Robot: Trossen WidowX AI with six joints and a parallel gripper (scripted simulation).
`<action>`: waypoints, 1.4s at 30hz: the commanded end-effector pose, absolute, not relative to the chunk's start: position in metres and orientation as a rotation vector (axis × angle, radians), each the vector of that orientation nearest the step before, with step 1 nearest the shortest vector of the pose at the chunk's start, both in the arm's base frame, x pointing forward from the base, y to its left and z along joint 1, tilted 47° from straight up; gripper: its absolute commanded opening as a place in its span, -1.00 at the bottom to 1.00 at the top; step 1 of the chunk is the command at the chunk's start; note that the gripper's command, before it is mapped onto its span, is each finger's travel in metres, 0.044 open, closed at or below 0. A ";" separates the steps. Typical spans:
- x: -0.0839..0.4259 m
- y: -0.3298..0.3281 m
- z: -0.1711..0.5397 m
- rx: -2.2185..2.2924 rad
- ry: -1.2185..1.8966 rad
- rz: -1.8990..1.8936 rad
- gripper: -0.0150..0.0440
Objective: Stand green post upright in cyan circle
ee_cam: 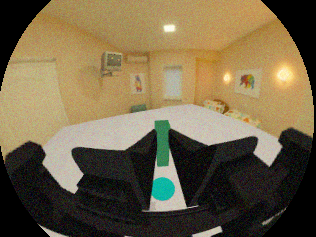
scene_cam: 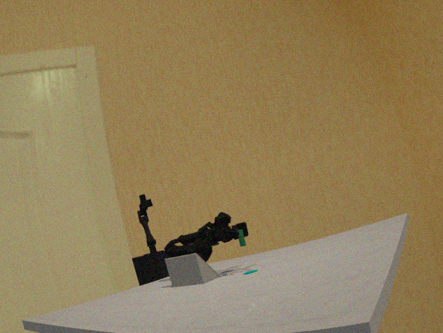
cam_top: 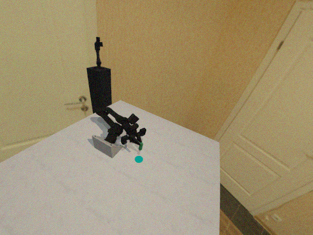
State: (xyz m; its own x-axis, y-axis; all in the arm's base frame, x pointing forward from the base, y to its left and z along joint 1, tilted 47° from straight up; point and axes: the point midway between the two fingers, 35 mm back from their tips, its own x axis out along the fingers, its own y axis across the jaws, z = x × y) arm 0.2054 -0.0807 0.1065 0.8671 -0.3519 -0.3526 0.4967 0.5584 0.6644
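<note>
The green post (cam_top: 140, 146) (scene_cam: 242, 239) (ee_cam: 162, 149) is held in the air above the table, close to upright with a slight tilt in the exterior view. My gripper (cam_top: 140, 143) (scene_cam: 239, 233) (ee_cam: 162, 131) is shut on its upper part. The cyan circle (cam_top: 139, 159) (scene_cam: 250, 272) (ee_cam: 163, 189) lies flat on the table, below the post and a little farther out from the arm in the top and exterior views. In the wrist view it shows between the fingers, under the post's lower end.
A grey wedge-shaped block (cam_top: 102, 147) (scene_cam: 186, 270) stands on the table (cam_top: 162, 196) (scene_cam: 300, 286) beside the arm. A black pedestal (cam_top: 100, 88) (scene_cam: 148, 268) with another small black arm (cam_top: 98, 54) (scene_cam: 146, 228) stands behind the table's far edge.
</note>
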 end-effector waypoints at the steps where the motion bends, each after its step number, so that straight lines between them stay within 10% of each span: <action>1: 0.205 -0.081 0.106 0.846 0.185 -0.508 -0.42; 42: 0.222 -0.038 0.061 0.876 0.290 -0.591 -0.42</action>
